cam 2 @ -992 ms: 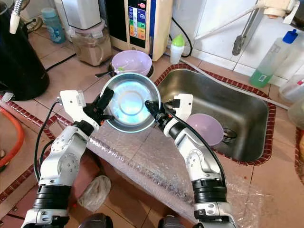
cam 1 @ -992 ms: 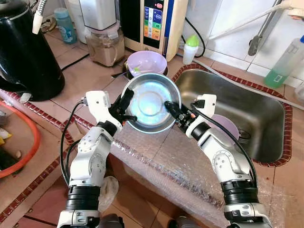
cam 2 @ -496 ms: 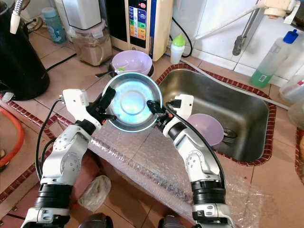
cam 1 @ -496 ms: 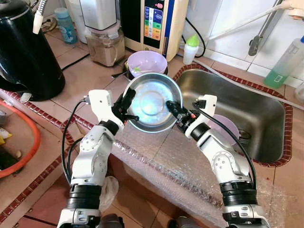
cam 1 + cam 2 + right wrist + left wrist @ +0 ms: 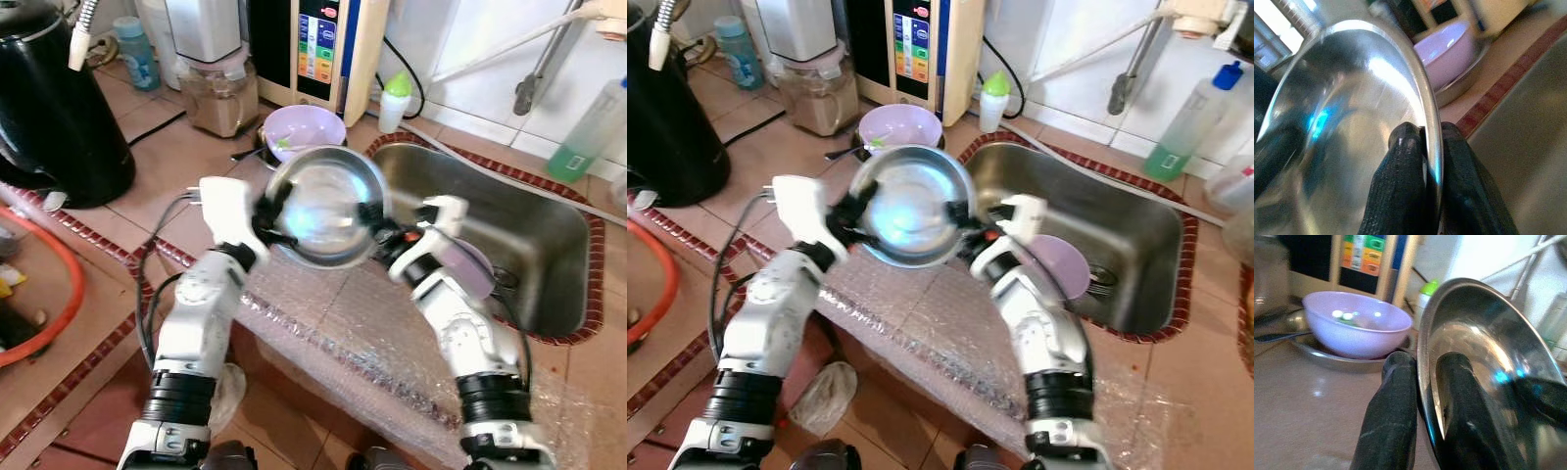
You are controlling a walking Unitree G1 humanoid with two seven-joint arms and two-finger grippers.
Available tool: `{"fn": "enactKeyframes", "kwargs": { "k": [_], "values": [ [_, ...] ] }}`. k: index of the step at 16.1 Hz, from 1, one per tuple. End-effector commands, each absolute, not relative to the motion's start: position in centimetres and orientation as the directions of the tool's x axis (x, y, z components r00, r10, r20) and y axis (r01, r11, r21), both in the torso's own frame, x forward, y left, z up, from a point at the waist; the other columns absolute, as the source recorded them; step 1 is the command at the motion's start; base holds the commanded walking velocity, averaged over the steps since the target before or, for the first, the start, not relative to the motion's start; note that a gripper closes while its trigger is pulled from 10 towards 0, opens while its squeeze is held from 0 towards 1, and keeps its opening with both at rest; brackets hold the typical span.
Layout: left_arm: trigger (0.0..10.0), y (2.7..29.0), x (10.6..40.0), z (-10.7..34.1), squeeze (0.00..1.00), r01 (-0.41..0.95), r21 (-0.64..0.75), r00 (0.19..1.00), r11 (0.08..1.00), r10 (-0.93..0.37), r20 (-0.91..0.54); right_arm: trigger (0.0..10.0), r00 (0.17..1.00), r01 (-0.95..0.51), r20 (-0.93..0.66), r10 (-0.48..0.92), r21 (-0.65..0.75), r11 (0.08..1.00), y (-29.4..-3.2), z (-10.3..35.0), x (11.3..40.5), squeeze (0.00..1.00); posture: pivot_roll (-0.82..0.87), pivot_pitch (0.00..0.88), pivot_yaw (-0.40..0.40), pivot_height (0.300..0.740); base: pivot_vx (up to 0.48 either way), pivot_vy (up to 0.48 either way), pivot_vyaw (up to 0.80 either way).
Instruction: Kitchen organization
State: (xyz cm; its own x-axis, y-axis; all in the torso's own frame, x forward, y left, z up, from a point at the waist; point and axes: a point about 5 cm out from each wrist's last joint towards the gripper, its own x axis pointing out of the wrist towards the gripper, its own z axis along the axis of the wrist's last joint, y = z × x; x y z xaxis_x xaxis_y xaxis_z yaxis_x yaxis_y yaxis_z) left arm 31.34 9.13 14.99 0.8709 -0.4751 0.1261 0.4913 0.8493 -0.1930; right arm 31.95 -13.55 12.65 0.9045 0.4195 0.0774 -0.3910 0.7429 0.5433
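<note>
Steel on both sides here: the left gripper (image 5: pixel 1422 431) is pinched on the rim of the steel bowl (image 5: pixel 323 206), one finger inside and one outside, and the right gripper (image 5: pixel 1425 181) is clamped the same way on the opposite rim. So the bowl hangs between the two arms, tilted with its open side toward the camera, above the worktop (image 5: pixel 176 157) just beside the sink's (image 5: pixel 529 235) left edge.

My take on doing this step well: both arms have to travel together. If one leads, the rim twists out of a two-finger pinch, and polished steel is slippery. I'd keep the grips level with each other and not tip it further. If it's headed for the purple bowl (image 5: pixel 899 127) sitting on the pan behind it, come down straight so it doesn't knock that one; if it's going to the sink, watch the second purple bowl (image 5: pixel 1058 264) already lying in there. I can't tell which is the target.

Hard to make out: both head views are motion-blurred around the arms, so finger detail only comes from the wrist cameras. The bowl hides the worktop right under it. The bubble wrap (image 5: pixel 333 333) draped over the front edge of the worktop covers whatever is beneath. The sink bowl is partly behind the right arm, and the tap is cut off at the top.
</note>
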Motion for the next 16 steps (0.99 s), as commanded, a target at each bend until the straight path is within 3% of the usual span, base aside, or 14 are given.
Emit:
{"fn": "enactKeyframes", "kwargs": {
  "k": [1,5,7,12,15,16],
  "values": [
    [10.0,9.3,31.1,15.7,1.0,0.525,-0.108,0.848,0.844,-0.509,0.147,0.0,0.973,-0.222,0.065,0.223,0.54,0.812,-17.8,12.7,32.2,0.0,-0.06,0.0,0.013,0.74,0.0,0.0,0.0],
    [10.0,8.7,30.1,15.0,1.0,0.592,-0.107,0.806,0.799,-0.585,0.091,0.0,0.998,-0.062,0.055,0.039,0.493,0.868,-21.6,12.7,32.5,0.0,-0.05,0.0,0.019,0.74,0.0,0.0,0.0],
    [10.0,7.8,29.0,14.5,1.0,0.666,-0.107,0.745,0.738,-0.666,0.041,0.0,0.994,0.095,0.006,-0.108,0.424,0.901,-23.4,12.5,33.1,0.0,-0.05,0.0,0.019,0.74,0.0,0.0,0.0],
    [10.0,7.8,27.2,13.2,1.0,0.719,-0.104,0.684,0.688,-0.726,-0.069,0.0,0.944,0.323,-0.138,-0.3,0.204,0.924,-24.9,10.3,34.0,0.0,-0.02,0.003,0.02,0.74,0.0,0.0,0.0],
    [10.0,8.2,26.6,12.7,1.0,0.725,-0.106,0.671,0.681,-0.733,-0.117,0.4,0.916,0.376,-0.21,-0.342,0.154,0.914,-24.8,8.8,33.9,0.0,0.0,0.046,0.038,0.74,0.0,0.0,0.0],
    [10.0,8.4,26.5,12.7,1.0,0.726,-0.092,0.669,0.681,-0.731,-0.132,7.2,0.916,0.367,-0.234,-0.326,0.16,0.916,-24.5,8.3,33.9,0.0,0.01,0.055,0.043,0.74,0.0,0.0,0.0]
  ]
}}
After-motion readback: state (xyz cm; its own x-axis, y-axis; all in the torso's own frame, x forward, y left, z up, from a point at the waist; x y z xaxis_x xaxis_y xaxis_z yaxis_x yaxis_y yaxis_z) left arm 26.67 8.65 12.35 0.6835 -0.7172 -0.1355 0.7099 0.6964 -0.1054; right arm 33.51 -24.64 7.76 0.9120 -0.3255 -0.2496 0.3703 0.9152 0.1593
